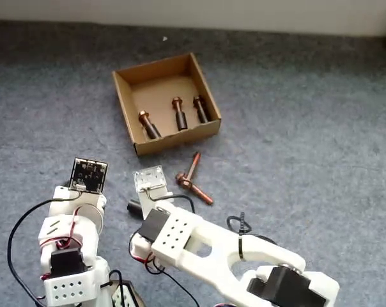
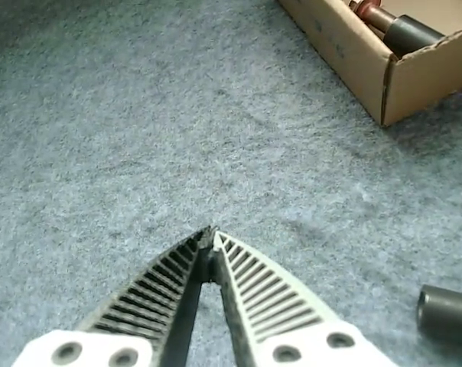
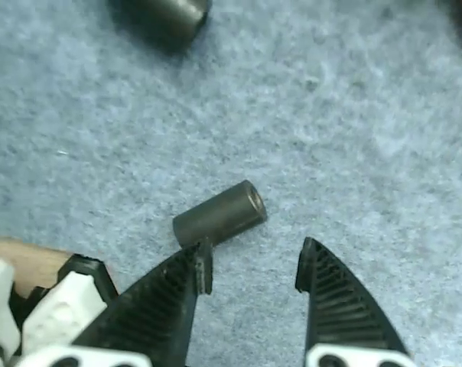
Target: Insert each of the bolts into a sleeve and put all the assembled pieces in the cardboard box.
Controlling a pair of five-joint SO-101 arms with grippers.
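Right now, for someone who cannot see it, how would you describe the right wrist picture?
A short dark grey cylindrical sleeve lies on its side on blue-grey carpet, just beyond the open black tool and its two ribbed fingers. A second dark sleeve lies farther off at the picture's edge.

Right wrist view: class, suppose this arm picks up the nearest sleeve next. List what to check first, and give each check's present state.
1. Right gripper open: ok.
2. Sleeve centred ahead of it: not ok; it lies off to one side.
3. Sleeve's bore clear: cannot tell.
4. Left gripper shut, holding nothing: ok.
5. Loose bolts uncovered on the carpet: ok.
6. Cardboard box has room beside its three assembled pieces: ok.
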